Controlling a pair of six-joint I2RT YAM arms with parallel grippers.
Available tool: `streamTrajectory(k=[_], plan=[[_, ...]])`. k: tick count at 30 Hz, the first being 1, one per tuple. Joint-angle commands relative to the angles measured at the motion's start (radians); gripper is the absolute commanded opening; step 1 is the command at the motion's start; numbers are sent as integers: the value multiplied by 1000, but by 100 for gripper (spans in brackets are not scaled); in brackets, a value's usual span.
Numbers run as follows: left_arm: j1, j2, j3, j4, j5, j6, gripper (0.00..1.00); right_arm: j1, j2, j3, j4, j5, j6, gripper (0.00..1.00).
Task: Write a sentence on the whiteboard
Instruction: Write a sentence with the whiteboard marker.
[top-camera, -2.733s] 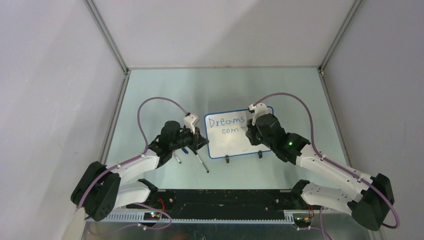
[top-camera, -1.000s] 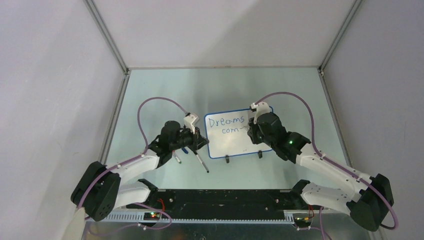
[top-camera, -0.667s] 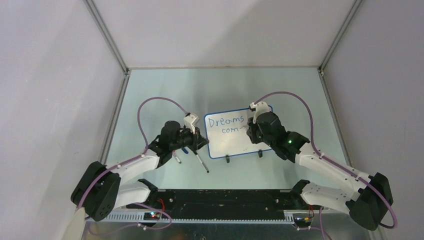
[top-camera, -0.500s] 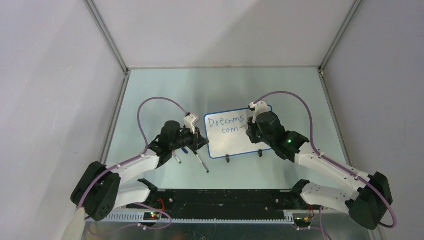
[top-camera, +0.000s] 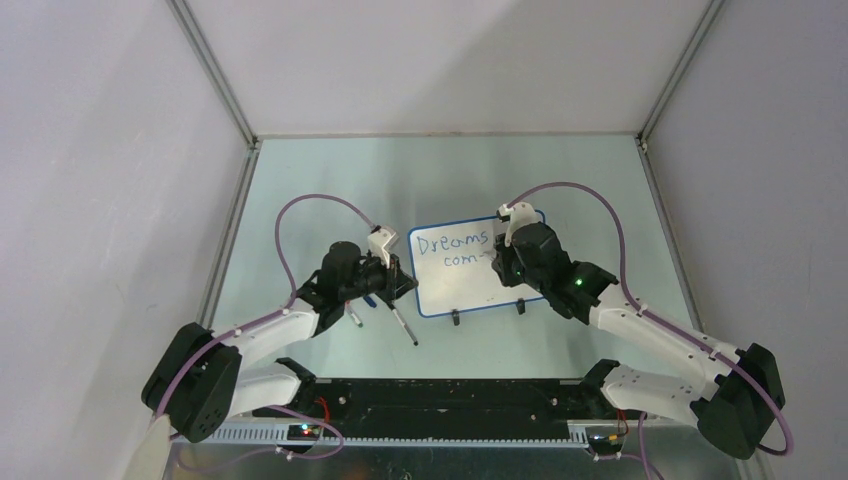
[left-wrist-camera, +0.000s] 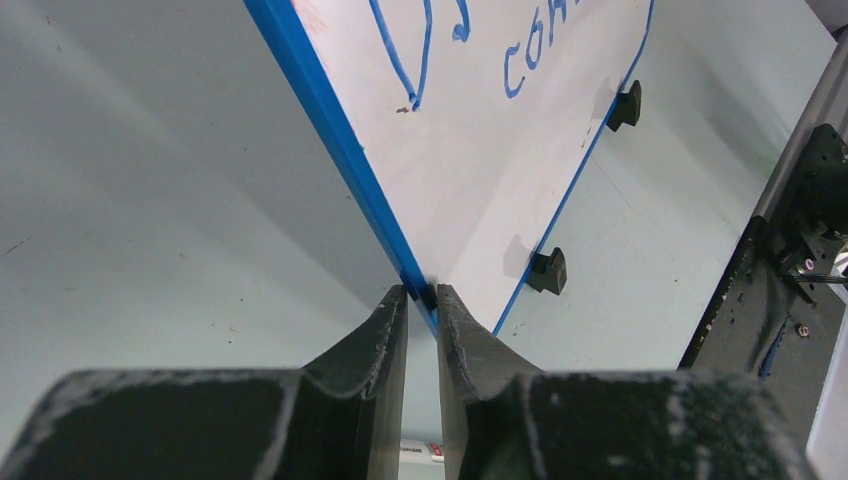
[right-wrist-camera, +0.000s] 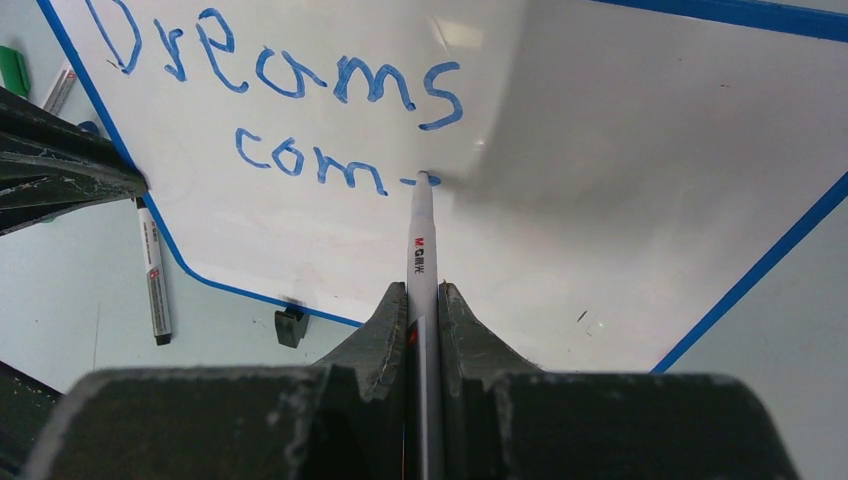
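Here the whiteboard (top-camera: 465, 290) stands on the table (top-camera: 330, 180) between the two arms. The left gripper (left-wrist-camera: 421, 293) pinches its blue rim near a corner. The right gripper (right-wrist-camera: 425, 298) clamps a marker (right-wrist-camera: 420, 235), tip touching the board just after the sentence (top-camera: 455, 243), which reads "Dreams com"

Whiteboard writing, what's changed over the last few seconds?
The right jaws carried the marker slightly rightward, adding a short stroke after "com" in the sentence. The left jaws stayed clamped on the whiteboard rim; the board and loose markers have not moved.
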Motion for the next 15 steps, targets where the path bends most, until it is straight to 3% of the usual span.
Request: streamTrajectory(k=[1,15], plan=[[-6,-19,20,16,8,24,21,-6,-12,35,-13,40,-7,0],[-5,-19,20,17,8,24,21,-10,-2,52,4,36,-16,0]])
